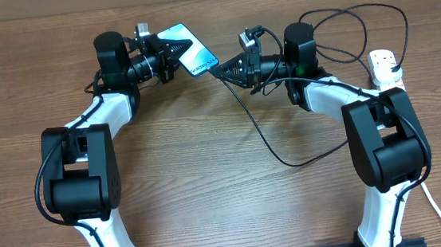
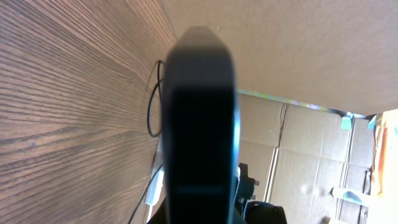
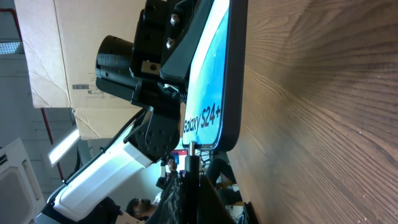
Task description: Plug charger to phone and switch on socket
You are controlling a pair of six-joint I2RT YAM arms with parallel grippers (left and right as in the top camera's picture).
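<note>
Above the desk [image 1: 206, 141], holds phone [image 1: 192, 54] clamped in left hand [image 1: 169, 57], long axis aimed at charger [image 3: 191, 163] tip pinched in right hand [image 1: 218, 69].

Overhead facing down, wrist views close, sharing the phone [image 3: 211, 74]

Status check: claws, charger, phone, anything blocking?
Left claw shut on phone. Right claw shut on charger, tip at phone's bottom edge, seating unclear. Socket off to the right, no claw near. Nothing in the way.
</note>
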